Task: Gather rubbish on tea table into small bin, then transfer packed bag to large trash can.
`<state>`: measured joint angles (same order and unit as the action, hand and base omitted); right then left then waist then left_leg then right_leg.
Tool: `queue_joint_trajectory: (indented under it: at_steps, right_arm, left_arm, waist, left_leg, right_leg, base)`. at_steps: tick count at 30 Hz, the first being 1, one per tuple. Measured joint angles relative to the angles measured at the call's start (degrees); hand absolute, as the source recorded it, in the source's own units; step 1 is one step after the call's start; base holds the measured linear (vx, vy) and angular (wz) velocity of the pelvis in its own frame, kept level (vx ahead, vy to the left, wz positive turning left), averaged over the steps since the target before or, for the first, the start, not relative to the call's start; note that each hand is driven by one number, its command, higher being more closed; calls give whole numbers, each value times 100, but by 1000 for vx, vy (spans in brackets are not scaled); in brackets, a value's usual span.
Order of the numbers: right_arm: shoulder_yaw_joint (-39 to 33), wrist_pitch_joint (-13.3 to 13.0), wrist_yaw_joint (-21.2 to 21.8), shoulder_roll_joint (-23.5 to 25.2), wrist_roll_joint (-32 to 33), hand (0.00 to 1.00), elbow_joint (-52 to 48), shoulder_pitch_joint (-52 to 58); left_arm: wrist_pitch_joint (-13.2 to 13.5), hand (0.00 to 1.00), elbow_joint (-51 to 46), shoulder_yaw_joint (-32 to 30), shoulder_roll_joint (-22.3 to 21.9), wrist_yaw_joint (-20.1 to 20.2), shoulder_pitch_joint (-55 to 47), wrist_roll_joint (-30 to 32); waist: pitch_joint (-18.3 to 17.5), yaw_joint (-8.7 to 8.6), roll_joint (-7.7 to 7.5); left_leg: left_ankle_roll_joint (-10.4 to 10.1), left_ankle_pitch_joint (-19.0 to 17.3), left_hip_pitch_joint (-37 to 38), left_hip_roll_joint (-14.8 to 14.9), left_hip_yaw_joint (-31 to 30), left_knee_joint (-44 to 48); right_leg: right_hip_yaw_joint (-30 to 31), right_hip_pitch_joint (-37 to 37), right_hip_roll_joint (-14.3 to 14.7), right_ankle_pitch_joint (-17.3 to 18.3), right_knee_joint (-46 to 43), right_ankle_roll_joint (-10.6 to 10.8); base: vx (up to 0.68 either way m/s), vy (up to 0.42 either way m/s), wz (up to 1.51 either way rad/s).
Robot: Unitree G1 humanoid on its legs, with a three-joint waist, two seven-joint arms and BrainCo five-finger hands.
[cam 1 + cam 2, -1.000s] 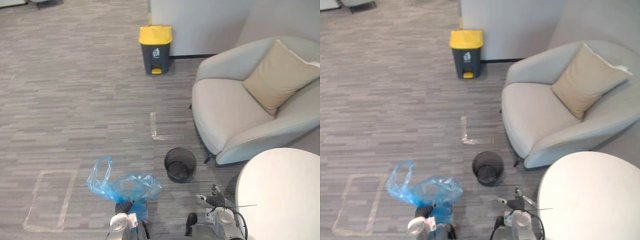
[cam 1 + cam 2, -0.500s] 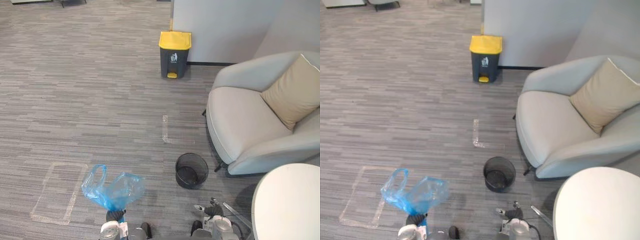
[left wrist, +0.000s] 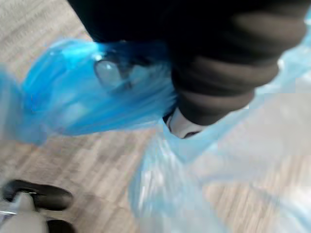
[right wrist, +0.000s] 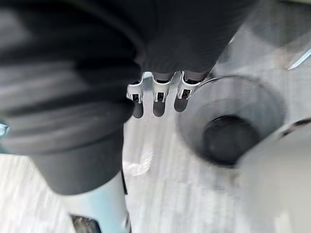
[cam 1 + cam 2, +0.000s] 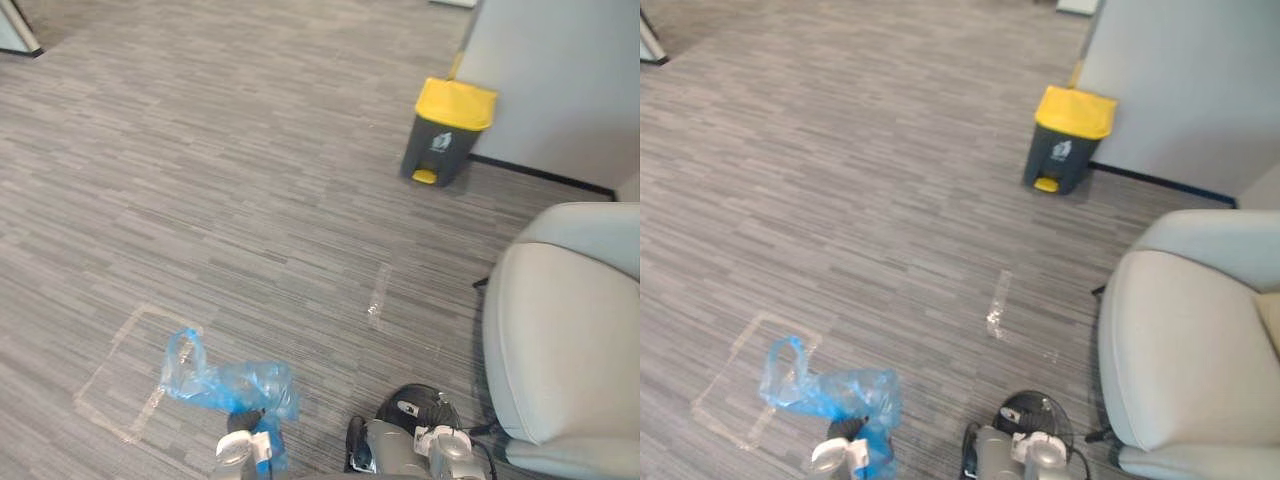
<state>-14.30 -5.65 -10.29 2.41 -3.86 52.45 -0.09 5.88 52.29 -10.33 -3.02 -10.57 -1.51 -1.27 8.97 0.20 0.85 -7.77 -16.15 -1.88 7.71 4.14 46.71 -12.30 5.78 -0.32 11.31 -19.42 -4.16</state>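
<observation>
Blue bag (image 5: pixel 235 382) clenched in the left hand (image 5: pixel 242 422), right hand (image 4: pixel 155 99) slack and empty: transfer step, likely needing a walk to the trash can (image 5: pixel 447 135) far ahead.

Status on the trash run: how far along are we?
Done: the blue bag is out of the small mesh bin, which stands on the carpet beside the open right hand. In hand: the left hand grips the bag. Left: carrying it across to the yellow-lidded trash can by the wall, whose lid is shut, and dropping it in.
</observation>
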Motion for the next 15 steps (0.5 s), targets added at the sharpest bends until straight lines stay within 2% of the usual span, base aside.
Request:
queue_joint_trajectory:
  at_steps: [1, 3, 5, 6, 7, 8, 9, 10, 11, 12, 14, 15]
  right_arm:
    - [0, 4, -20, 69, 15, 0, 1, 1]
    - [-17, 8, -73, 87, 65, 0, 0, -43]
    - [-81, 29, -101, 119, 170, 0, 0, -152]
    - [-153, 37, -117, 173, 172, 0, 1, -220]
    - [-161, 38, -121, 186, 172, 0, 1, -216]
    - [-172, 46, -121, 188, 172, 0, 10, -160]
    - [-266, 50, -127, 145, 173, 0, 36, -25]
    - [-195, 119, -106, 140, 178, 0, 158, 2]
    - [-245, 118, -104, 165, 176, 0, 151, 11]
    - [-308, 132, -110, 190, 176, 0, 154, 21]
    - [-318, 150, -99, 187, 178, 0, 151, 38]
    - [-309, 161, -98, 184, 177, 0, 153, 3]
  left_arm:
    - [0, 100, -51, 2, 0, 0, -22, -1]
    - [4, 100, -234, 21, -21, 62, -39, -1]
    - [5, 100, -320, 4, -16, 73, -4, 0]
    - [4, 100, -328, 14, -16, 73, 21, 1]
    - [4, 100, -328, 21, -20, 75, 28, 1]
    - [3, 100, -320, 51, -21, 78, 7, 2]
    - [2, 100, -292, 104, -32, 81, -65, 1]
    - [-9, 100, -189, 54, 70, 61, 5, 0]
    - [-9, 100, -186, 54, 85, 64, 35, -1]
    - [-6, 100, -185, 63, 84, 67, 86, 0]
    - [-9, 100, -174, 79, 65, 67, 54, -2]
    - [-10, 100, -156, 91, 66, 66, 23, -5]
  waist:
    - [11, 22, -28]
    - [15, 33, -87]
    - [42, 103, -134]
    - [67, 151, -165]
    - [74, 161, -177]
    - [73, 166, -178]
    - [-29, 226, -48]
    - [-82, 258, -275]
    - [-103, 254, -317]
    - [-111, 275, -366]
    - [-68, 276, -309]
    - [-43, 285, -266]
  left_leg:
    - [91, -54, -109, 155, 297, 269]
    - [261, -211, -447, 308, 645, 228]
    - [302, -331, -862, 343, 770, -273]
    - [296, -280, -1092, 289, 742, -996]
    - [320, -208, -1129, 260, 702, -1275]
    - [354, 87, -1176, 221, 603, -1827]
    - [173, 1326, -1242, 219, 200, -2680]
    - [258, 1185, -1246, -1, 329, -2495]
    - [336, 1052, -1182, -80, 413, -2530]
    - [459, 901, -1064, -158, 657, -2557]
    - [536, 680, -754, -143, 908, -2630]
    - [557, 587, -450, -128, 1126, -2777]
  right_leg:
    - [90, -429, 25, 0, 274, -1]
    - [226, -806, -8, 0, 505, -1]
    - [365, -922, -116, 0, 505, -1]
    - [418, -1034, -264, 10, 484, 31]
    - [427, -1075, -310, 18, 475, 46]
    - [480, -1151, -360, 50, 456, 168]
    - [662, -1200, -356, 337, 347, 694]
    - [828, -1227, -631, 458, 280, 827]
    - [886, -1181, -731, 454, 183, 830]
    - [1054, -971, -904, 358, -275, 923]
    - [1185, -537, -973, 21, -1159, 970]
    - [1234, -110, -1058, -342, -1978, 976]
  base:
    - [393, -23, -11]
    - [394, 22, -20]
    - [347, 129, -40]
    - [286, 187, -34]
    - [281, 208, -35]
    - [282, 287, -50]
    - [262, 311, -58]
    - [330, 349, -52]
    - [247, 271, -39]
    - [253, 263, -58]
    - [171, 258, -83]
    - [212, 294, -86]
